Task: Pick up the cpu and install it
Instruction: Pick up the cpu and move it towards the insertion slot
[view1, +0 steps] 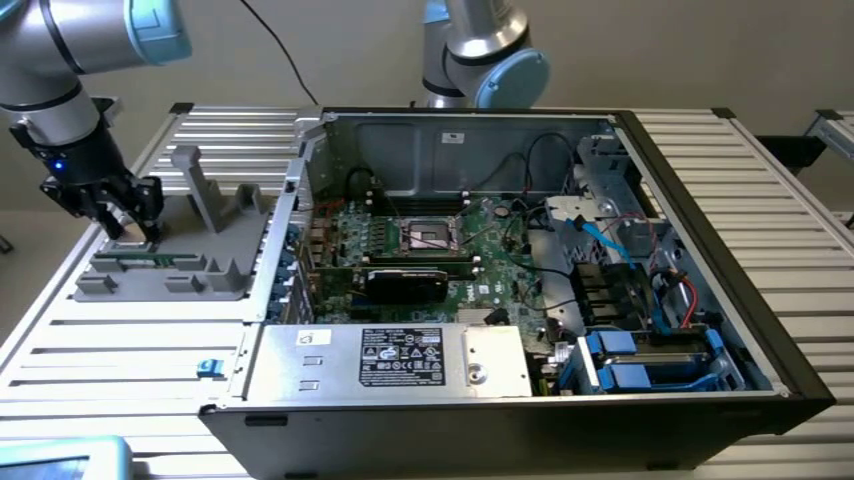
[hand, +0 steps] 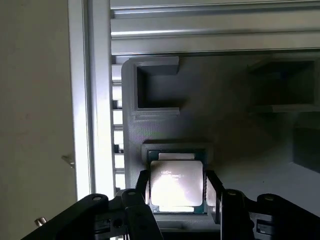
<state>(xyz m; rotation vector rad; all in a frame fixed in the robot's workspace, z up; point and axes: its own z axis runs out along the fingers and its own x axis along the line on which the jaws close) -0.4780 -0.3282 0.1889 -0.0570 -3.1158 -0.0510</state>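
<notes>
The slatted metal table (view1: 747, 200) carries everything. Most of it is taken up by the open computer case (view1: 454, 140), which lies on its side just beside the grey tray (view1: 174, 285), on the exterior view's right of it. With the lid off, I would say the case lies that way so the board faces up and can be reached from above. Deep inside it, well apart from the tray, the black socket (view1: 430, 236) sits bare with its shiny centre showing and nothing seated in it.

The tray is moulded with posts and pockets, evidently so that each part waits in a known spot. The arm (view1: 54, 60) reaches straight down over the end of the tray farthest from the case. Its claw (view1: 130, 232) is low there, right at the tray's surface.

From the wrist, the chip (hand: 176, 186) lies flat in a shallow square pocket of the tray, metal top up, with the claw straddling it on two opposite sides. A snug pocket like that keeps it square for a clean pinch. I cannot tell whether the claw is already pressing the chip's edges or only bracketing them. The chip has not left its pocket.
</notes>
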